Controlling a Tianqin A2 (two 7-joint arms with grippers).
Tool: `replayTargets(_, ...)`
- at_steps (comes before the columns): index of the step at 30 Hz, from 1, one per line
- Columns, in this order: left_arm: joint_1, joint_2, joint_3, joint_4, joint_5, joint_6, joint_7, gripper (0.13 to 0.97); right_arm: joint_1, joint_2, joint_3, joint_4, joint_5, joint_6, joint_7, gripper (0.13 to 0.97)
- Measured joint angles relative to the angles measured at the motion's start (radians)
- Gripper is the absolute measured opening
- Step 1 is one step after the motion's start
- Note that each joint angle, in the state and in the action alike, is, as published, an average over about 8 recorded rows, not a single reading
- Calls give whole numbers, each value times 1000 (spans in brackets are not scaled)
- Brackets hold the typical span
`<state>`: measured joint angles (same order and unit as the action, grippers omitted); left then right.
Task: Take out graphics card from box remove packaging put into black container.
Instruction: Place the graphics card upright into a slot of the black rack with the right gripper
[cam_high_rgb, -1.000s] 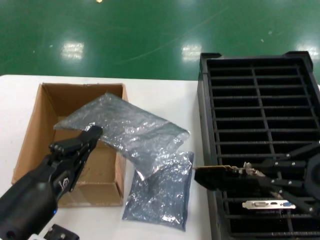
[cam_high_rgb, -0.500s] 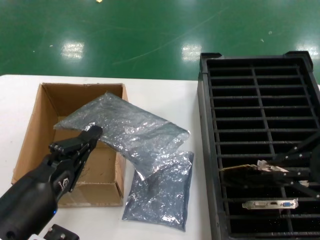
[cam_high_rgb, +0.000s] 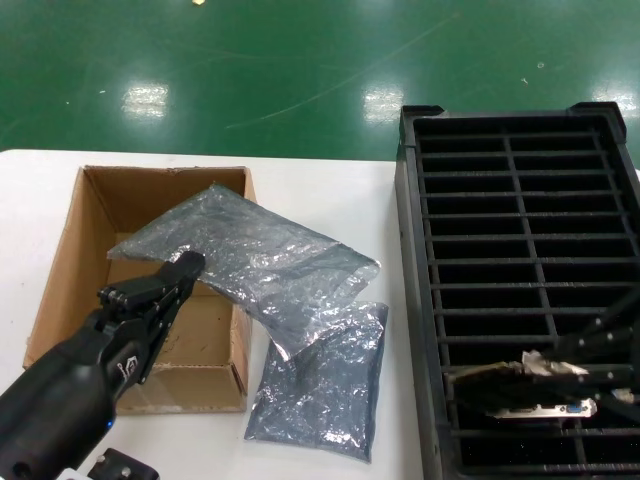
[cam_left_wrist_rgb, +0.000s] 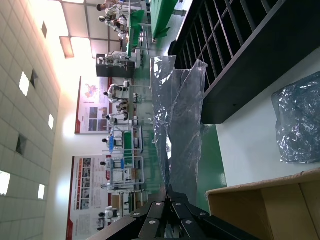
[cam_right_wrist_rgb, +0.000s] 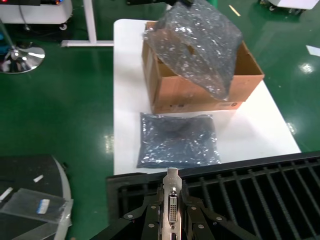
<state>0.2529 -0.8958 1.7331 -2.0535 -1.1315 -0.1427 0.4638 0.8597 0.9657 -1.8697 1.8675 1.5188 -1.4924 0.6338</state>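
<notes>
My right gripper (cam_high_rgb: 548, 364) (cam_right_wrist_rgb: 172, 201) is shut on the graphics card (cam_high_rgb: 490, 372), gripping its silver bracket (cam_right_wrist_rgb: 172, 206) with the white port showing. The card is held above the front slots of the black container (cam_high_rgb: 410, 200) (cam_right_wrist_rgb: 260, 185). Just in front of it, a twin card's bracket (cam_high_rgb: 540, 409) stands in a slot. Over the box (cam_high_rgb: 70, 270) (cam_right_wrist_rgb: 200, 92), my left gripper (cam_high_rgb: 188, 264) (cam_left_wrist_rgb: 167, 189) is shut on one end of a silver packaging bag (cam_high_rgb: 260, 262) (cam_left_wrist_rgb: 177, 120) (cam_right_wrist_rgb: 197, 45), which drapes across the box's right wall.
A second silver bag (cam_high_rgb: 320, 392) (cam_right_wrist_rgb: 177, 141) (cam_left_wrist_rgb: 297, 125) lies flat on the white table (cam_high_rgb: 330, 200) between box and container. Green floor lies beyond the table's far edge. The container's rear slots hold nothing.
My right gripper has carried the card from the container's left rim rightward and down over the front slots, close behind the twin card. The left arm and its bag have not moved.
</notes>
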Motion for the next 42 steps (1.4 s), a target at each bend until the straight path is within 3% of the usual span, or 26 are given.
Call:
replayTargets(12, 0, 0, 0, 0, 0, 0, 0, 139, -56, 65, 39, 64, 53, -55, 23, 186)
replayTargets(30, 0, 0, 0, 0, 0, 0, 0, 139, -66, 20, -9, -2, -102, -48, -73, 186)
replayTargets(42, 0, 0, 0, 0, 0, 0, 0, 139, -85, 5, -6, 7, -151, -34, -102, 186)
